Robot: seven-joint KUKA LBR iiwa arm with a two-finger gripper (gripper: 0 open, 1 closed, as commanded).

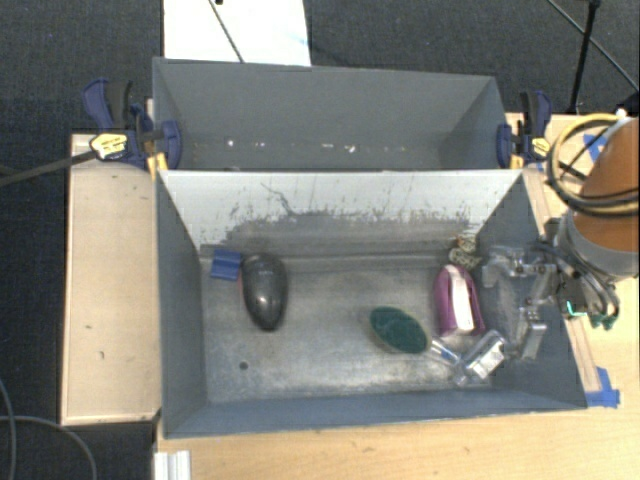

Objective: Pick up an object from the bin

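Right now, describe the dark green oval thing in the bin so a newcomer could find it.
Look into the grey metal bin, at the right half of its floor. The dark green oval lies there, just left of the purple-and-white bottle. It alone is green; the other oval, dark grey, lies far left.

One camera over the bin (330,208)
Looks down steeply, tilted toward its far wall; whole bin fits; arm (608,193) at its right.

Grey bin (320,373) holds blue block (226,264), dark oval (265,291) (maybe a mouse), green oval (398,330), purple bottle (455,302), silvery packet (474,357).
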